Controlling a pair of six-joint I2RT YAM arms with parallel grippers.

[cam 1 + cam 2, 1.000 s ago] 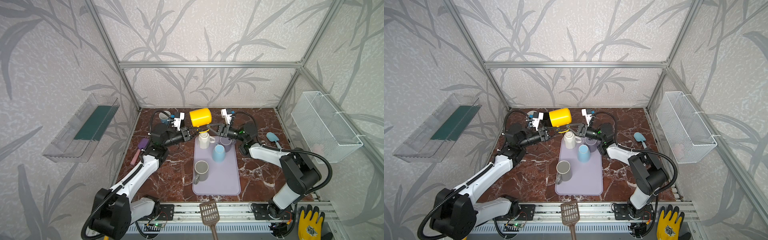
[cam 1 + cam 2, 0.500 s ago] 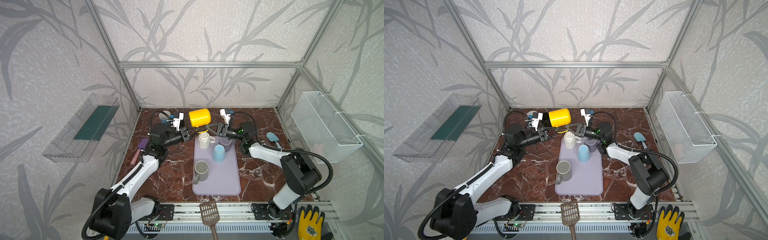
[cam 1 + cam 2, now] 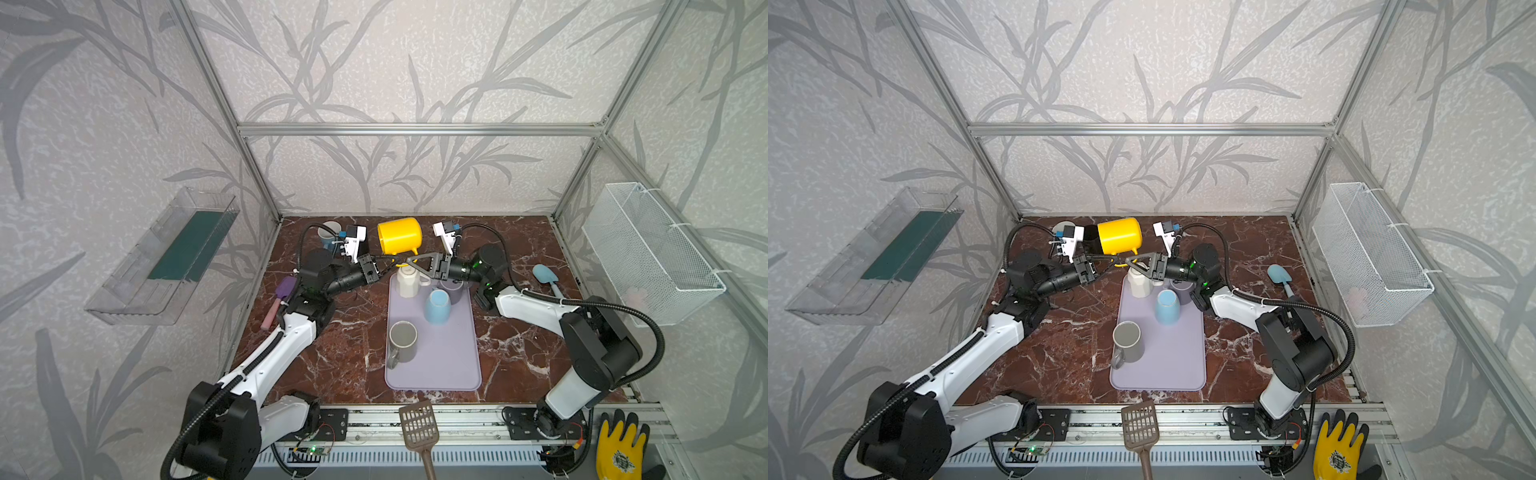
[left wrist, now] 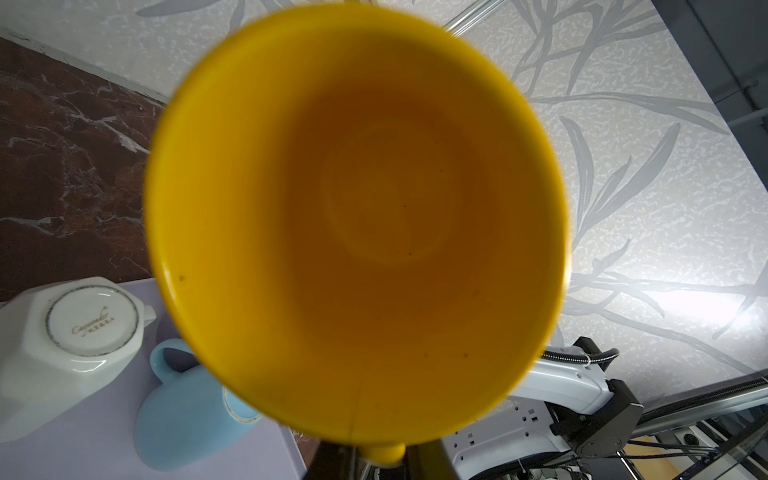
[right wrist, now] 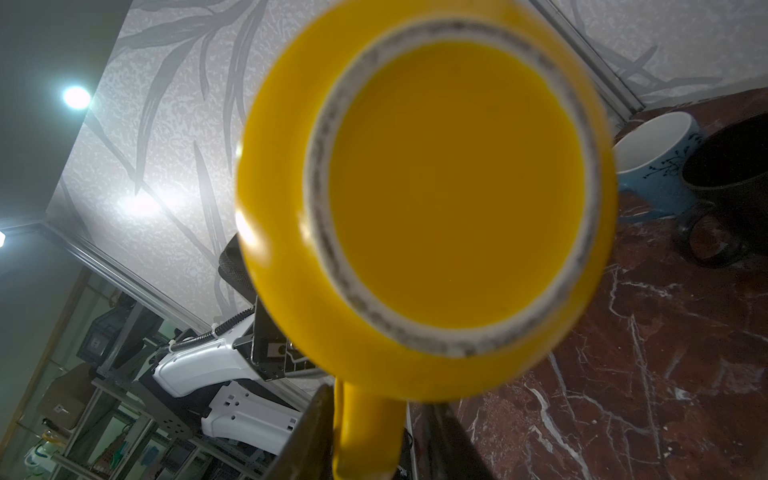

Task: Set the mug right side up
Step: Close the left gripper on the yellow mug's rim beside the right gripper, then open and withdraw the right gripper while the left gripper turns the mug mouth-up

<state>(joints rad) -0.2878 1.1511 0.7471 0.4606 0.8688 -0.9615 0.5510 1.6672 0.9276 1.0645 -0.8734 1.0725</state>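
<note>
Yellow mug (image 3: pixel 400 235) is up in the air on its side by the far end of the purple mat (image 3: pixel 449 357), left gripper (image 3: pixel 388 260) clamped on its handle (image 5: pixel 365 432), right gripper (image 3: pixel 415 264) jaws parted around it, so I'd pull the right clear before rolling the mouth upward.

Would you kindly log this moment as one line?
yellow mug: midair, sideways, handle down | left fingers: shut on handle | right fingers: parted around handle
</note>
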